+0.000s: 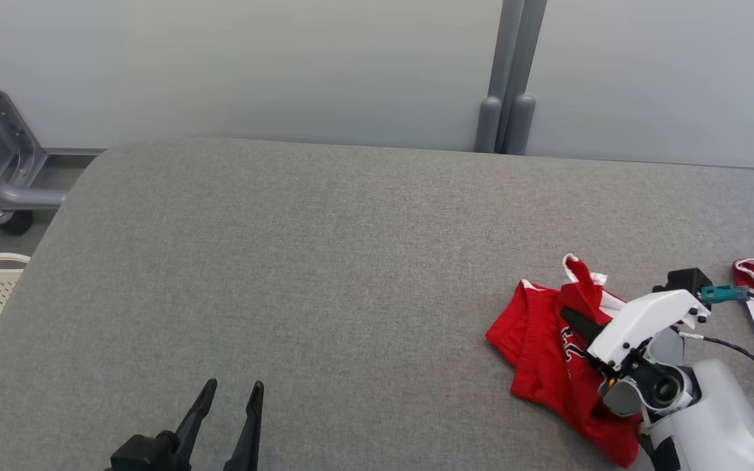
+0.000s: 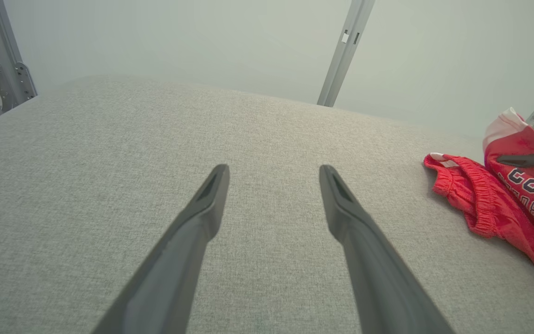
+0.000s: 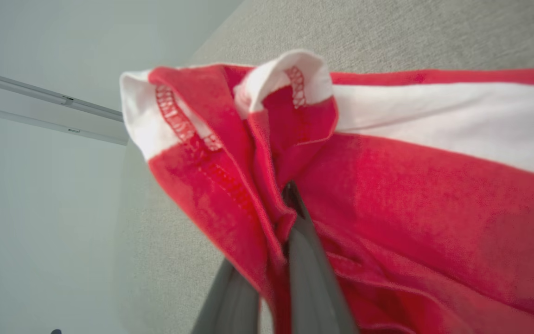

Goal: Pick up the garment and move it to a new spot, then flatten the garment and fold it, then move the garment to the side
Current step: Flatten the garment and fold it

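Two grippers checked | my right gripper [image 1: 567, 315] clamped on the red garment [image 1: 537, 340], near right of the grey table [image 1: 351, 261] | my left gripper [image 1: 233, 387] spread wide, empty, near left.

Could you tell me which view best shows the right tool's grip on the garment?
The right wrist view: close up, the right tool is shut on the bunched garment. The head view shows this from above, the left wrist view at its edge.
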Available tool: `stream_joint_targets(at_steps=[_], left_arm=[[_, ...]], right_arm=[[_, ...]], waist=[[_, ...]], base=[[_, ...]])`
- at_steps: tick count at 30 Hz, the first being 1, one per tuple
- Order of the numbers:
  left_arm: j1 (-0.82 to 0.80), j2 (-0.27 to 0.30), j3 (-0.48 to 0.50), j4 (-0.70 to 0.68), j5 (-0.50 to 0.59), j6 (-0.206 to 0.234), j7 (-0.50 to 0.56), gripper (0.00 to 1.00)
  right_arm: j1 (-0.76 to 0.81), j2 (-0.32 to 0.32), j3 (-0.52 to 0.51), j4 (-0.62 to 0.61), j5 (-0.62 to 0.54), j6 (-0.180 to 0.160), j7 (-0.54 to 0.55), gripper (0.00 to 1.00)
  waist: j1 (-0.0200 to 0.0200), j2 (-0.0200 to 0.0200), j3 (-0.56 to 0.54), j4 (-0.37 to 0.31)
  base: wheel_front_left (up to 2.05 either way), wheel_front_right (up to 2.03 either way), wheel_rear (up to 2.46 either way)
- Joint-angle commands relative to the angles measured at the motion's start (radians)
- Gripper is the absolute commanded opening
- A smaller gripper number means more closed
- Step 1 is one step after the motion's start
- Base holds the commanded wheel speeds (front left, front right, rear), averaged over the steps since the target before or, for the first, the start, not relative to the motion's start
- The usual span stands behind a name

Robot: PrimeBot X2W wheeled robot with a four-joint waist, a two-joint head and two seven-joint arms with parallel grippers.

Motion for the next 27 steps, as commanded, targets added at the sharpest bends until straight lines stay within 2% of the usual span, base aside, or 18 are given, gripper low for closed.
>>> stream_joint_targets(at_steps=[1,7,8,10,14,19,21,24,25,26,27], left_arm=[[-0.015,0.0,-0.003,0.003,0.004,-0.003,-0.003,1.0],[-0.014,-0.006,-0.012,0.015,-0.006,-0.004,-0.003,1.0],[-0.014,-0.005,-0.013,0.016,-0.006,-0.004,-0.003,1.0],[-0.013,-0.003,-0.012,0.017,-0.01,-0.004,-0.003,1.0],[0.002,0.007,-0.002,0.017,-0.016,-0.004,-0.003,1.0],[0.013,0.015,0.007,0.007,-0.015,-0.004,-0.003,1.0],[0.019,0.014,0.014,0.0,-0.014,-0.003,-0.003,1.0],[0.025,0.009,0.023,-0.018,-0.01,-0.002,-0.002,1.0],[0.025,0.009,0.023,-0.018,-0.01,-0.002,-0.002,1.0],[0.025,0.005,0.029,-0.028,-0.005,-0.001,-0.002,1.0],[0.025,0.005,0.029,-0.028,-0.005,-0.001,-0.002,1.0]], right_arm=[[-0.032,-0.004,0.033,0.05,0.016,0.001,-0.04,0.0],[-0.124,-0.004,0.138,0.255,0.055,0.001,-0.186,0.0],[-0.14,-0.004,0.153,0.286,0.062,0.001,-0.205,0.19],[-0.169,-0.003,0.186,0.334,0.081,0.001,-0.236,1.0],[-0.207,-0.004,0.285,0.343,0.134,0.001,-0.271,1.0],[-0.196,-0.005,0.376,0.222,0.185,0.001,-0.28,1.0],[-0.168,-0.006,0.373,0.158,0.154,0.001,-0.264,1.0],[-0.117,-0.064,0.335,0.038,0.094,0.001,-0.214,1.0],[-0.117,-0.064,0.335,0.038,0.094,0.001,-0.214,1.0],[-0.067,-0.099,0.295,-0.043,0.052,0.001,-0.163,1.0],[-0.067,-0.099,0.295,-0.043,0.052,0.001,-0.163,1.0]], waist=[[0.0,0.011,-0.001,0.008],[0.0,0.011,-0.007,0.021],[0.0,0.011,-0.007,0.022],[0.0,0.011,-0.006,0.022],[0.0,0.011,-0.005,0.006],[0.0,0.011,-0.002,-0.026],[0.0,0.011,0.002,-0.042],[0.0,0.011,0.02,-0.066],[0.0,0.011,0.02,-0.066],[0.0,0.011,0.039,-0.081],[0.0,0.011,0.039,-0.081]], base=[[0.0,0.0,0.0],[0.0,0.0,0.0],[0.0,0.0,0.0],[0.0,0.0,0.0],[0.0,0.0,0.0],[0.0,0.0,0.0],[0.0,0.0,0.0],[0.0,0.0,0.0],[0.0,0.0,0.0],[0.0,0.0,0.0],[0.0,0.0,0.0]])
